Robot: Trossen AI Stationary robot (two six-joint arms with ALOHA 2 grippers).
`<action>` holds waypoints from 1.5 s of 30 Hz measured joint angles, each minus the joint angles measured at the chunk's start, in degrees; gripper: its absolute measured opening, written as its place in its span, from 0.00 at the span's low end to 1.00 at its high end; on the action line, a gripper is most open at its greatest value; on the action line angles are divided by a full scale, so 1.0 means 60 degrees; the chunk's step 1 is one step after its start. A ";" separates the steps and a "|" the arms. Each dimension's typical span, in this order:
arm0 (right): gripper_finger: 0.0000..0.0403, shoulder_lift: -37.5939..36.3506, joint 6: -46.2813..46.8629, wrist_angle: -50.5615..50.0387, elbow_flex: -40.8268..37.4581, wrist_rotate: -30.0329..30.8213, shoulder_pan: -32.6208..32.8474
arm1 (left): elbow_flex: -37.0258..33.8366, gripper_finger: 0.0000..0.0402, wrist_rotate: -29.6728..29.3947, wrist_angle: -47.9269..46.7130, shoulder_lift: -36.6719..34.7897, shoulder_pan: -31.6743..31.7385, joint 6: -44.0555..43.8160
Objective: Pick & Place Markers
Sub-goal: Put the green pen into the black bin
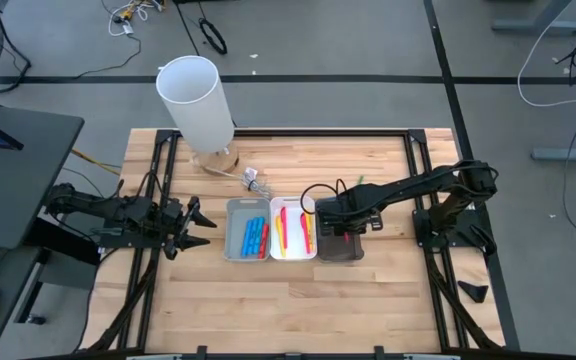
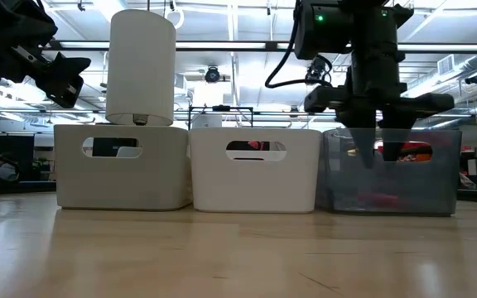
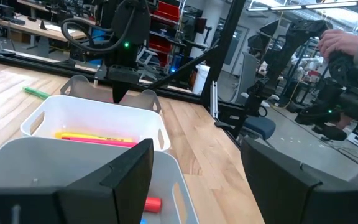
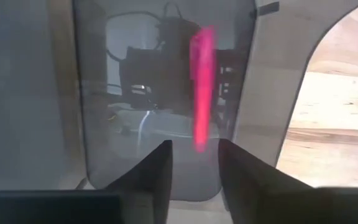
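Right gripper (image 1: 334,226) sits mid-frame in the high view, over the dark tray (image 1: 352,252), pointing straight down into it. Fingers (image 4: 154,168) parted, holding nothing. A pink marker (image 4: 202,93) lies on that tray's floor just ahead of them, so this looks like a drop-off or a pick there; can't tell which.

Other markers are split between two trays: blue and red ones (image 1: 254,236) in the grey tray (image 1: 235,232), yellow/pink (image 1: 286,229) in the white tray (image 1: 294,254).

Left gripper (image 1: 196,228) waits at centre-left beside the grey tray, splayed and empty, clear of the right arm's work.
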 joint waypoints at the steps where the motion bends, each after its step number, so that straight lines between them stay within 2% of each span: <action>1: 0.33 0.0000 -0.0004 0.0026 0.0000 0.0000 0.0002 | 0.0003 0.62 -0.0002 0.0000 0.0000 0.0001 0.0002; 6: 0.41 0.0000 -0.0137 0.0175 0.0000 -0.0004 0.0000 | 0.0001 0.62 0.0000 0.0004 0.0000 0.0000 0.0000; 12: 0.45 -0.0102 -0.0626 0.0225 0.0109 -0.0178 -0.0001 | 0.0001 0.62 0.0000 0.0006 0.0002 0.0001 0.0002; 24: 0.42 -0.1578 -0.2436 -0.0180 0.0357 -0.0171 -0.0646 | 0.0003 0.62 -0.0001 -0.0008 0.0004 0.0003 0.0001; 37: 0.42 -0.2832 -0.3648 -0.1415 0.0357 0.0789 -0.1840 | -0.0001 0.62 0.0000 -0.0007 0.0002 0.0001 0.0000; 45: 0.42 -0.3223 -0.4774 -0.2077 0.0357 0.0790 -0.2455 | -0.0001 0.62 0.0000 -0.0011 0.0001 0.0003 0.0003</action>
